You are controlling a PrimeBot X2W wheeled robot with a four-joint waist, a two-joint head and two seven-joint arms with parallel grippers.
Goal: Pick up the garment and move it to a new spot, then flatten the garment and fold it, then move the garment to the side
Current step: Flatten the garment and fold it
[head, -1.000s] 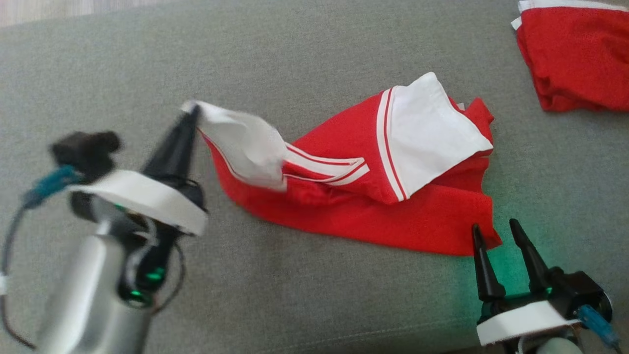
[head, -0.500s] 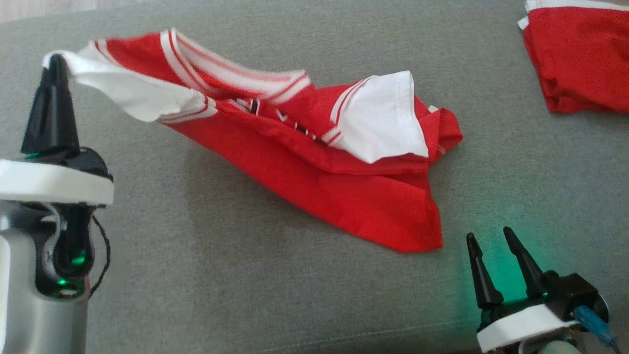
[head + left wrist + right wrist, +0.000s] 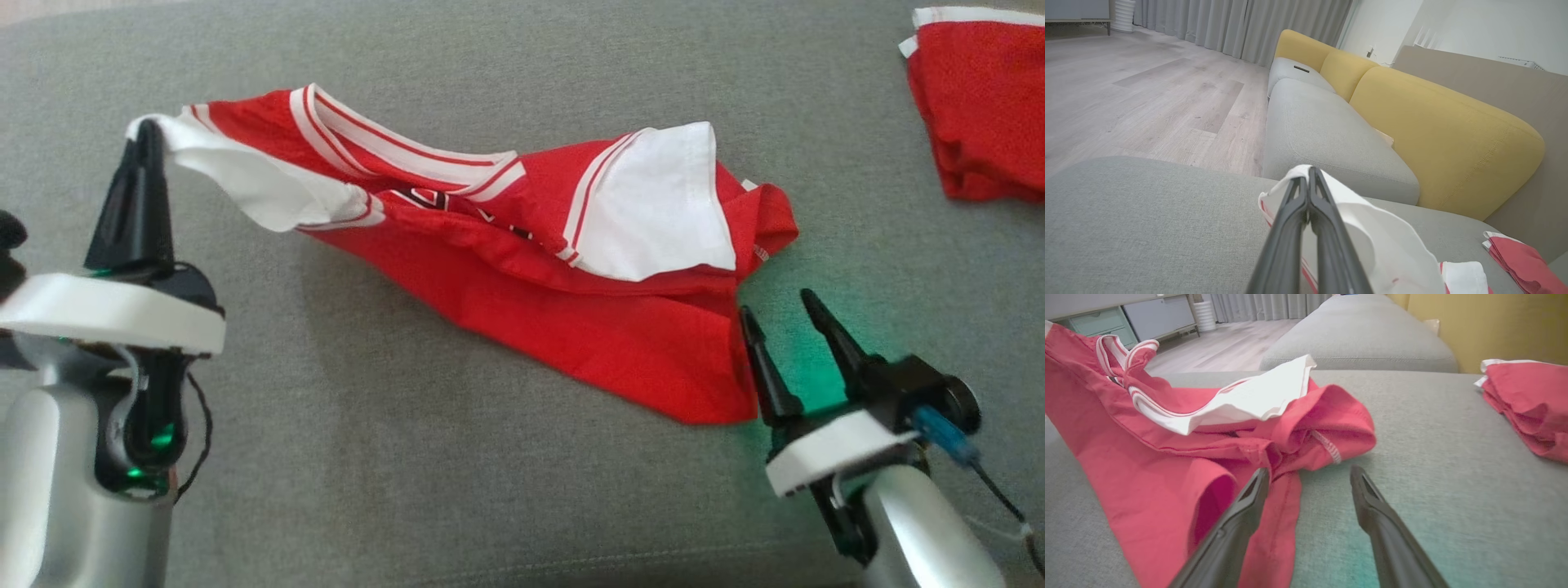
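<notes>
Two grippers in play. At the left edge of the head view, the left gripper (image 3: 147, 135) has its fingers pressed together on the tip of a white sleeve (image 3: 245, 184), lifted clear of the grey cushion (image 3: 408, 490). In the left wrist view white cloth wraps over both tips, so I judge the pinch shallow.

At lower right, the right gripper (image 3: 775, 306) is spread wide with nothing in it. One finger is touching or just beside the red edge of the garment (image 3: 531, 318), can't tell which. The other finger is over bare cushion.

The garment lies mid-frame. One end hangs from my left pinch and the rest is slumped on the cushion. The second white sleeve (image 3: 661, 204) is flopped over the body, and the hem corner (image 3: 727, 408) sits at lower right.

My read: this is the flatten step and I need a second hold.

- Nose the right fingers onto the bunched fold dead ahead in the right wrist view.
- Take one layer only and close low against the cushion.
- Draw the two grippers apart toward opposite sides of the frame.
- Go gentle on the left, since a hard tug could slip that sleeve tip.
- Grabbing several layers would lock the crease in.
- Stay well apart from the other red pile (image 3: 980, 122) in the upper right corner.
</notes>
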